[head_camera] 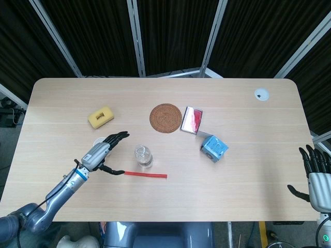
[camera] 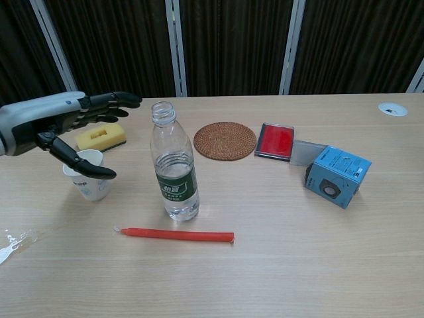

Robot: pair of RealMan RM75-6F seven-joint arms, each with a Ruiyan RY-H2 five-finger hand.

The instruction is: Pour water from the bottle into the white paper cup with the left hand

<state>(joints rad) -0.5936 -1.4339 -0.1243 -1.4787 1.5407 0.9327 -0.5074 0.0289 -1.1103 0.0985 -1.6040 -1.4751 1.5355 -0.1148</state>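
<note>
An uncapped clear water bottle (camera: 174, 165) with a green label stands upright near the table's front middle, also seen from above as the bottle (head_camera: 144, 155). The white paper cup (camera: 91, 180) stands to its left; in the head view my left hand hides almost all of it. My left hand (camera: 63, 126) hovers open above the cup, fingers spread and pointing toward the bottle, a short gap away; the same left hand (head_camera: 103, 152) shows from above. My right hand (head_camera: 316, 173) hangs open off the table's right edge.
A red stick (camera: 176, 234) lies in front of the bottle. A yellow sponge (camera: 101, 136) sits behind the cup. A woven coaster (camera: 224, 140), a red case (camera: 276, 141) and a blue box (camera: 337, 175) lie to the right. A small water spill (camera: 13, 242) marks the front left.
</note>
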